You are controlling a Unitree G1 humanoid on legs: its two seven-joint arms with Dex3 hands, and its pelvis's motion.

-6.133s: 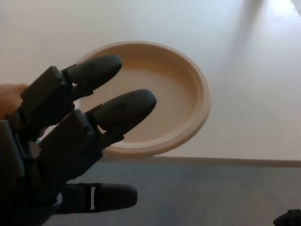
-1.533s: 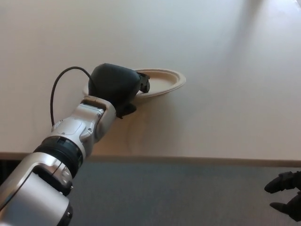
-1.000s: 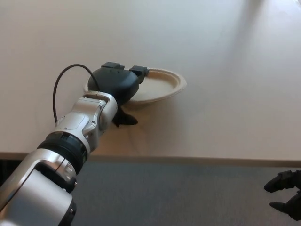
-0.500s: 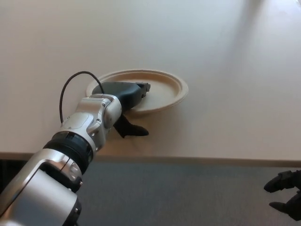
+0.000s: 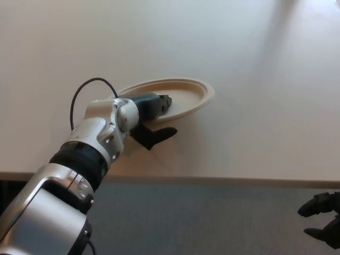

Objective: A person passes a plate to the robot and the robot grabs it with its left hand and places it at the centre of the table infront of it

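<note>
The beige paper plate [image 5: 186, 95] is on the pale table [image 5: 255, 133], a little left of the middle, and it looks tilted with its near left side under my hand. My left hand [image 5: 151, 109] reaches in from the lower left. Its fingers [image 5: 159, 102] lie on top of the plate's near rim and its thumb [image 5: 159, 135] points out just below that rim, so the hand is shut on the plate. Only a dark edge of my right hand [image 5: 321, 220] shows at the bottom right corner, off the table.
The table's front edge [image 5: 223, 180] runs across the lower part of the picture, with grey floor [image 5: 212, 223] below it. A black cable [image 5: 85, 95] loops up from my left wrist. A dark streak of shadow crosses the table's far right.
My left wrist has rolled and moved up slightly; the thumb has come up nearer the rim. The plate has tipped and shifted a little to the right. The right hand has stayed put.
</note>
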